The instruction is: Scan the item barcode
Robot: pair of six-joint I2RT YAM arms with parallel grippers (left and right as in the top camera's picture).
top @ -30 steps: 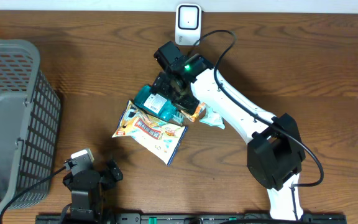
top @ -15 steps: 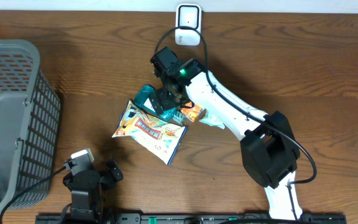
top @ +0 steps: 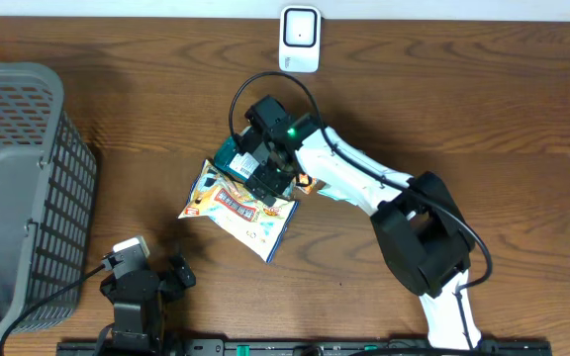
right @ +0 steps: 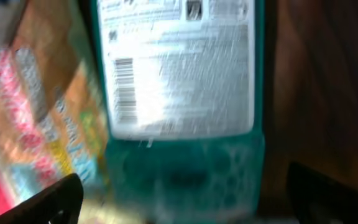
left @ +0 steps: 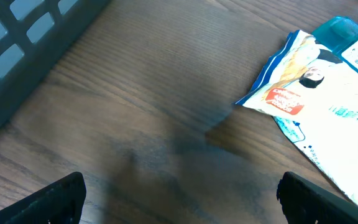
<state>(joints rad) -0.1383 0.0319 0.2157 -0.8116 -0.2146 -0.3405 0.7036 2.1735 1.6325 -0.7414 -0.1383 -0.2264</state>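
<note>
- Left tool (left: 182, 200): parked at the near edge of the desk (top: 522, 109), left of centre. Jaws spread wide, holding nothing.
- Snack bag (top: 236, 208): lies flat near the middle of the desk, in a small heap of goods. It partly overlaps the teal bottle on the bottle's near side.
- Teal bottle (right: 179, 174): judged to be the item for scanning. It sits on the heap's far side with its white label (right: 179, 68) up and its barcode (right: 124, 90) exposed.
- Handling, by judgement: the bottle looks firm-bodied, with smooth plastic walls that are likely slippery. It should keep its shape under pressure rather than break.
- Recommended hold: across the narrow width at the unlabelled teal end. Fingers should stay off the label, so the barcode stays readable and flat.
- Right tool (right: 191, 196): directly above the bottle, jaws spread wide to either side of its teal end and pinching nothing. Contact with the bottle cannot be confirmed.
- Risk noted: the overlapping bag may drag along when the bottle is lifted.
- Scanner (top: 299, 38): stands at the far edge, centre, well apart from the heap.
- Basket (top: 18, 198): at the left edge, not involved.
</note>
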